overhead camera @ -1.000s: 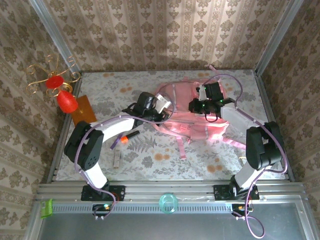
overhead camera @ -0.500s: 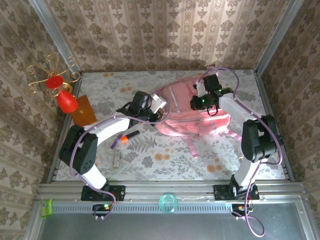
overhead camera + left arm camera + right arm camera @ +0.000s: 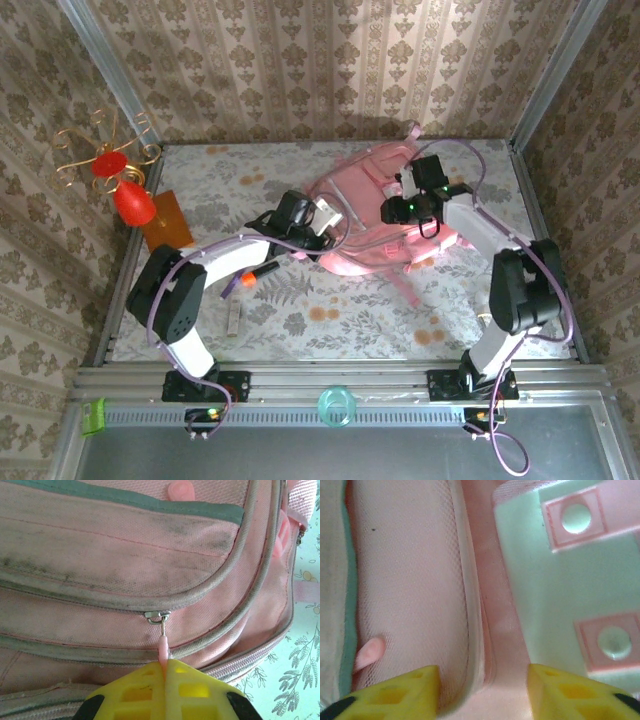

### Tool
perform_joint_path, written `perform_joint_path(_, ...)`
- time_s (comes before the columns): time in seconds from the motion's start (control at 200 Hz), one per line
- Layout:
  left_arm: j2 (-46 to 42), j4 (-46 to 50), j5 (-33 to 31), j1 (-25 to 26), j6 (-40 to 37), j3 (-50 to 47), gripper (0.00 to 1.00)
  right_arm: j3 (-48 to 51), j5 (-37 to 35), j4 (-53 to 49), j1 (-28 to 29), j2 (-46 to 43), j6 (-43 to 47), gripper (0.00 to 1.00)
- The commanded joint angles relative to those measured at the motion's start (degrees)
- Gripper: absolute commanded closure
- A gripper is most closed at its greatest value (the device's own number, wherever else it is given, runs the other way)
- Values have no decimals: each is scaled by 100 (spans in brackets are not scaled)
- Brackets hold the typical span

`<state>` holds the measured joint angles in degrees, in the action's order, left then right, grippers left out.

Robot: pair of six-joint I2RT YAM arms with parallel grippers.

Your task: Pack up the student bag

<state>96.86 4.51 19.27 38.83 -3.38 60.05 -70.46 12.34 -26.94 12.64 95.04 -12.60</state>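
Note:
The student bag [image 3: 372,238], pink and soft, lies on the patterned table between my two arms. In the left wrist view its grimy front pockets [image 3: 125,545] sit close ahead, with a metal zip slider [image 3: 157,615] and a pink zip pull [image 3: 163,650]. My left gripper [image 3: 164,665] is shut on that pull, at the bag's left side [image 3: 322,228]. My right gripper [image 3: 393,213] hovers over the bag's top. Its yellow fingers stand apart [image 3: 482,690] with a ridge of pink fabric [image 3: 490,645] between them, not pinched. A pale green patch [image 3: 545,570] lies to the right.
A red ornament with gold wire [image 3: 120,185] and an orange card [image 3: 165,218] stand at the left edge. An orange-and-black marker [image 3: 262,270], a purple pen [image 3: 231,284] and a small grey piece [image 3: 234,320] lie near the left arm. A teal ring [image 3: 337,405] sits on the front rail.
The right gripper has opened and let go of the bag's fabric, after shifting slightly. The bag has turned and slid a little. The left gripper stays shut on the zip pull.

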Motion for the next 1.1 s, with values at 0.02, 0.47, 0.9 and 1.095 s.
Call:
perform_joint_path(0.02, 142, -54, 49, 71, 109, -72, 100, 720, 283, 950, 36, -535, -1164, 43)
perform_joint_path(0.47, 183, -109, -125, 104, 62, -118, 100, 1444, 1016, 3227, 291, -15, -3001, 53)
perform_joint_path(0.9, 562, 49, -464, 116, 4, 167, 85, 1469, 829, 3248, 362, -67, -3053, 100)
perform_joint_path(1.095, 723, 137, -531, 114, -70, 294, 82, 1435, 890, 3239, 378, -95, -3072, 100)
